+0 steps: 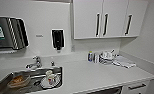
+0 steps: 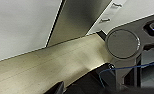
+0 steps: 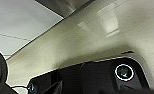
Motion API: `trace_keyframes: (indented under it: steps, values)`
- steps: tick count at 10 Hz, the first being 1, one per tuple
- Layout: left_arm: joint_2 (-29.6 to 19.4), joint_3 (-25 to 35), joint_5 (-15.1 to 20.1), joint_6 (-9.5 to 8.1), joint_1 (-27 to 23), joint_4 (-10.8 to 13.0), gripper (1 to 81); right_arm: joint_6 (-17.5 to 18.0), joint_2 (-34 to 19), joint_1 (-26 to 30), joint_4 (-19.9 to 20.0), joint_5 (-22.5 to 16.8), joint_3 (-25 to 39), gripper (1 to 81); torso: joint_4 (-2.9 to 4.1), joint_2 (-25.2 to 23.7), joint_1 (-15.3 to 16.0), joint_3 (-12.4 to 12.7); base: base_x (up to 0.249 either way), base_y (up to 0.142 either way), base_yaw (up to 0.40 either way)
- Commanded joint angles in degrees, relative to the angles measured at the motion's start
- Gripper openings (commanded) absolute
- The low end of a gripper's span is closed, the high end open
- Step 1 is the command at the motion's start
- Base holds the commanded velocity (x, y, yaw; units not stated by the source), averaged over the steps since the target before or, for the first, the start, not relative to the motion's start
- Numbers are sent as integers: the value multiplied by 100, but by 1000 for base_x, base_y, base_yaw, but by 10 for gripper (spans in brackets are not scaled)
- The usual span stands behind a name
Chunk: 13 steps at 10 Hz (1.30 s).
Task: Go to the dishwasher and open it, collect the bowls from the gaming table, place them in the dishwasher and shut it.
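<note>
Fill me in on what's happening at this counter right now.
The robot faces a kitchenette counter, handling nothing in the head view. The sink holds a mug on a plate and a brownish container. Bottles and a dish stack stand near the back wall under the white cabinets. The wrist views show floor and cabinet fronts.

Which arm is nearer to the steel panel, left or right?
Probably left: the steel panel stands large just beyond the left wrist; from the right wrist it lies farther off across the floor.
</note>
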Motion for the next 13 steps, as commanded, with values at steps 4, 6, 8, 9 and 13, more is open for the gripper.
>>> trace_keyframes:
  steps: [4,6,8,9,13]
  values:
    - [-1207,130,-815,-674,-186,765,811,2,-203,483,112,-314,244,811,0,0,0,13,0,0,0]
    - [-1472,129,-1256,-948,-212,995,811,2,-195,483,113,-314,271,811,0,0,2,13,0,0,0]
    - [-1464,410,-1310,-1028,-327,1048,811,2,-195,483,113,-314,271,811,0,0,2,13,0,0,0]
    - [-1446,690,-1110,-1028,-450,1126,811,2,-203,483,113,-314,271,811,0,0,2,13,0,0,0]
    - [-1840,1769,-196,-975,-828,1145,811,2,-212,510,112,-314,244,811,0,0,2,13,0,0,0]
